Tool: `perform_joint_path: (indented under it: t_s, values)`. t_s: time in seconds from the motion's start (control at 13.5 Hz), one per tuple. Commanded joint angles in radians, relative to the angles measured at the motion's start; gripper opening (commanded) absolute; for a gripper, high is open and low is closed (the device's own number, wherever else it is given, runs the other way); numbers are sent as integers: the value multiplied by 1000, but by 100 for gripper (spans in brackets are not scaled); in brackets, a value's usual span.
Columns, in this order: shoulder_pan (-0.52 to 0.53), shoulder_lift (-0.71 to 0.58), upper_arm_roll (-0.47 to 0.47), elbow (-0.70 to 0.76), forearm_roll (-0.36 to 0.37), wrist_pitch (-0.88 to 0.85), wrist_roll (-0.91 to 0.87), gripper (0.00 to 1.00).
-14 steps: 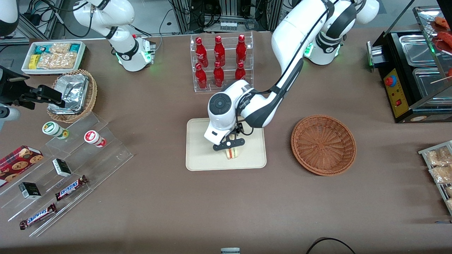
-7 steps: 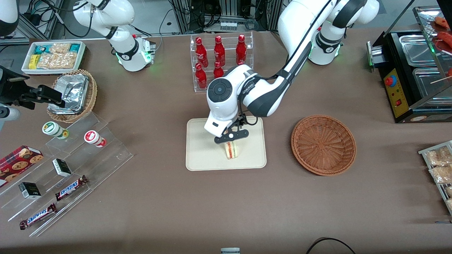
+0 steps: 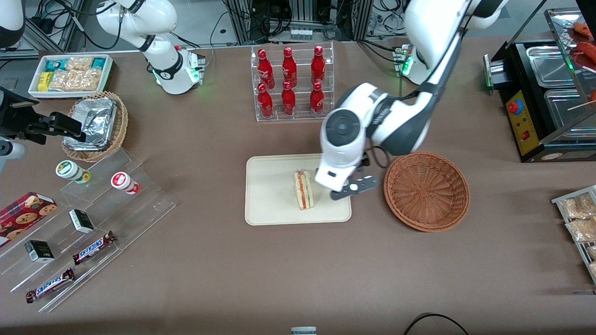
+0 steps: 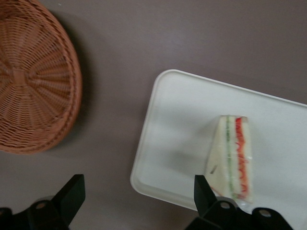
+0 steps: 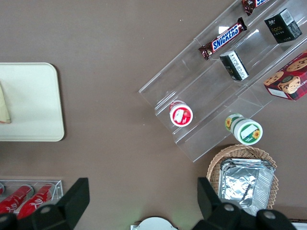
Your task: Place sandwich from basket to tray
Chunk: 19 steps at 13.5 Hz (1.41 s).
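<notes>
The sandwich (image 3: pixel 303 190) lies on the cream tray (image 3: pixel 270 204), its red and green filling edge facing up, with nothing touching it. My gripper (image 3: pixel 355 188) hangs open and empty above the tray's edge nearest the reddish-brown basket (image 3: pixel 426 190), between sandwich and basket. The basket holds nothing. In the left wrist view the black fingers (image 4: pixel 72 194) stand wide apart over bare tablecloth and the tray's corner (image 4: pixel 158 158), my gripper (image 4: pixel 138 201) holding nothing. The sandwich (image 4: pixel 232 158) rests beside one finger, and the basket (image 4: pixel 29 81) is apart from the tray.
A clear rack of red bottles (image 3: pixel 291 83) stands farther from the front camera than the tray. Toward the parked arm's end are a tan basket of foil containers (image 3: pixel 95 125), a white snack box (image 3: pixel 70 74) and acrylic steps with snack bars (image 3: pixel 93 218). A food warmer (image 3: pixel 549 93) stands at the working arm's end.
My gripper rose and swung away toward the basket. The sandwich stays on the tray, now fully visible.
</notes>
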Motion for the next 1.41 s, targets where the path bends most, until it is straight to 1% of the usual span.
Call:
perform_joint_path:
  t_s: [0.0,0.15,0.37,0.52,0.67,0.81,0.96,1.11,1.33]
  values:
    - [74,-148,-5,-167,-21,4,122,100]
    - [128,-214,-5,-233,-47,4,230,100]
    - [220,-297,-5,-311,-61,-5,398,100]
    - [286,-343,-3,-339,-75,-37,531,100]
    - [363,-378,-3,-334,-76,-98,671,100]
    - [419,-407,-2,-333,-75,-140,760,100]
    - [433,-434,1,-328,-52,-144,776,100]
    - [441,-434,32,-284,-31,-160,814,100]
    - [447,-423,64,-184,-26,-250,981,100]
